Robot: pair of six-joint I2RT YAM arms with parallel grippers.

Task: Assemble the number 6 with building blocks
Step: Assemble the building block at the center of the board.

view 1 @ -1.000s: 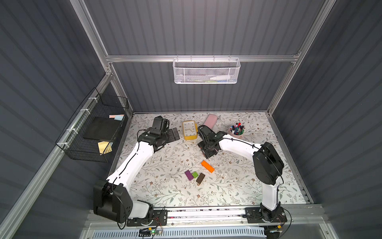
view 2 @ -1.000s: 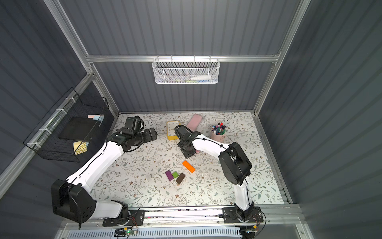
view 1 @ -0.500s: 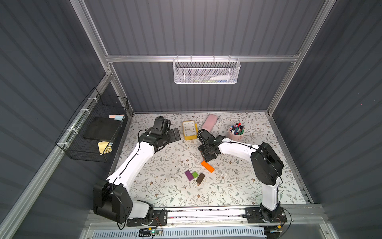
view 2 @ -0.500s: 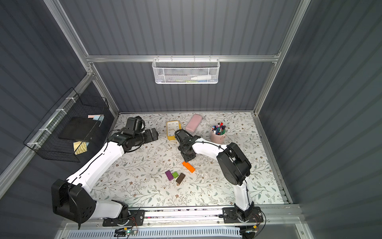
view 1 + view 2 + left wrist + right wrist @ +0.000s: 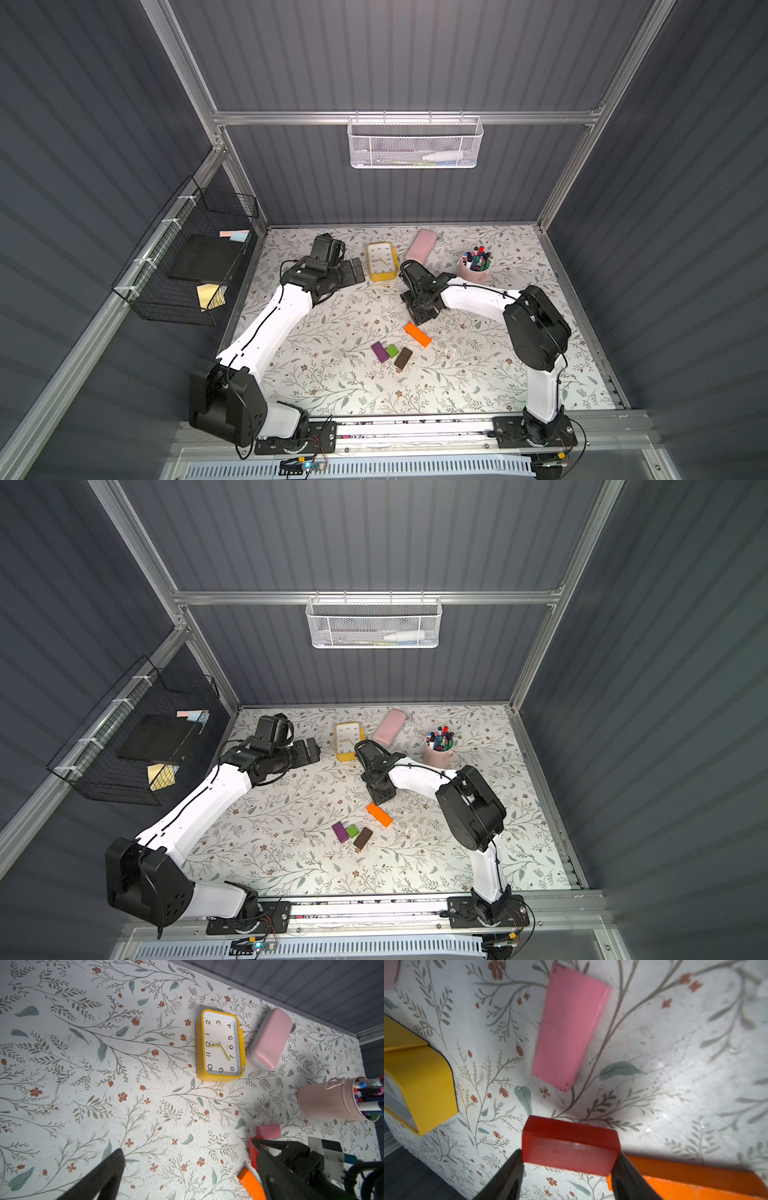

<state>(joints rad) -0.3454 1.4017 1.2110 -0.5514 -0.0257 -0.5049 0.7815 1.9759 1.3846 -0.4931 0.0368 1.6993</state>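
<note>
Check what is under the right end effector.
The right end effector grips a red block; a pink block lies flat beyond it. In both top views it covers both blocks.

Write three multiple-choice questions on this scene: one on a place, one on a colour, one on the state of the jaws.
1. Where does the green cube lie? A. on the clock. B. between the purple block and the brown block. C. in the pen cup.
2. What colour is the block in the right jaws? A. orange. B. pink. C. red.
3. How are the left jaws? A. open, empty. B. shut on the orange block. C. shut on the clock.
B: both top views show them side by side. C: the right wrist view shows the red block pinched. A: they stand apart, nothing between.
</note>
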